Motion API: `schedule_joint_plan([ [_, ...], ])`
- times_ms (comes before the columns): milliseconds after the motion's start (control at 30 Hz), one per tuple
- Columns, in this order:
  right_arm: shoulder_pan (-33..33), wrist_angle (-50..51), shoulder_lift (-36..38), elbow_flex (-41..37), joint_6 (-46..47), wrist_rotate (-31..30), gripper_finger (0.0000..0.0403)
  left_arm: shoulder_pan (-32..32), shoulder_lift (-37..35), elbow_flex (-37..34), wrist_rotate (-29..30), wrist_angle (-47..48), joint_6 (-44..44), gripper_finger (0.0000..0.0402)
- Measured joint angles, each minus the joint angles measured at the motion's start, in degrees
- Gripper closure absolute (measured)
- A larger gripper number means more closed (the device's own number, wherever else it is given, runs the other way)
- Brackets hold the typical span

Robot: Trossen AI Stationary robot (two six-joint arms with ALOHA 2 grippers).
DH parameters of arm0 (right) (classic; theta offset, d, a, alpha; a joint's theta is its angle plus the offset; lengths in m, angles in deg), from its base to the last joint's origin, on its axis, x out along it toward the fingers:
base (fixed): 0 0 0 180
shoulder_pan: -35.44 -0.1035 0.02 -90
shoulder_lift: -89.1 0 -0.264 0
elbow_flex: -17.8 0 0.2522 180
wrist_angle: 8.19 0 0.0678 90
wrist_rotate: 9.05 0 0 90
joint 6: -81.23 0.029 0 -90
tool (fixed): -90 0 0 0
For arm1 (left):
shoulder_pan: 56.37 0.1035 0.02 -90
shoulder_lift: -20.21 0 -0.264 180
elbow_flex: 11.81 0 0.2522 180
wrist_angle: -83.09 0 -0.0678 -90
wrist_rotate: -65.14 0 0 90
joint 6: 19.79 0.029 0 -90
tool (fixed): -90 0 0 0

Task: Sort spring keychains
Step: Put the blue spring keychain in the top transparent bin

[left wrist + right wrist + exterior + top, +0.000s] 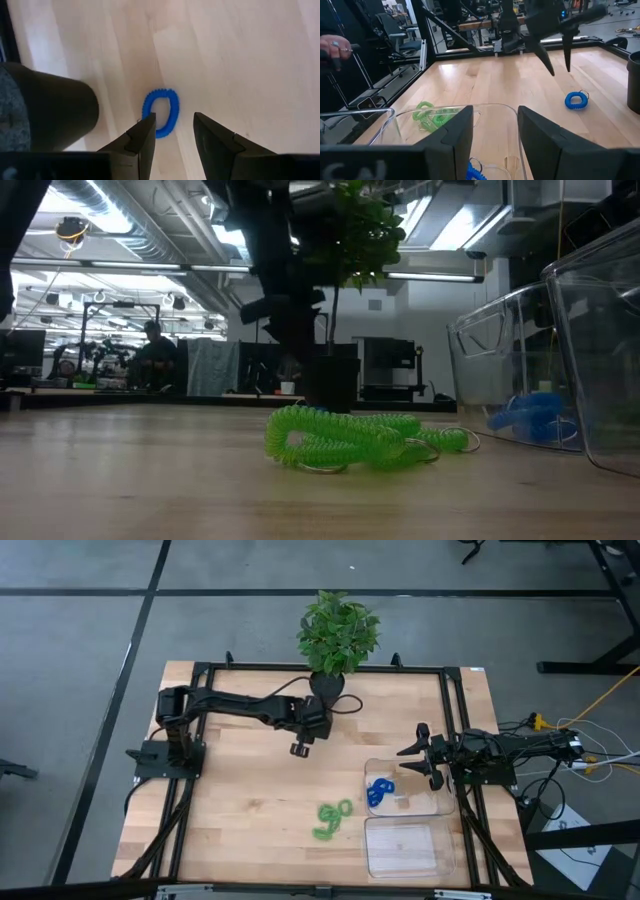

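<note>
The left gripper [300, 749] hangs over the table [240, 790] near the potted plant [337, 632], its fingers partly open and holding nothing, with a single blue spring keychain [161, 112] lying flat on the wood directly beneath it, just beyond the fingertips. The right gripper [424, 762] waits with its fingers parted and empty above the rim of a clear tray [430, 808], where more blue keychains [379, 791] lie just below it. A cluster of green keychains [332, 818] sits on the table between the two grippers, beside the trays.
</note>
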Motion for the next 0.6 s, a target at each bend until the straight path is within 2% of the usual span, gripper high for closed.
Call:
schedule_joint_plan([
  [467,0.0,0.0,0.0,0.0,0.0,0.0,0.0249,2.9,5.2,0.0,-3.2,-4.2,0.1,0.0274],
  [600,0.0,0.0,0.0,0.0,0.0,0.0,0.0249,2.9,5.9,0.0,-6.4,-3.7,-0.1,0.0274],
])
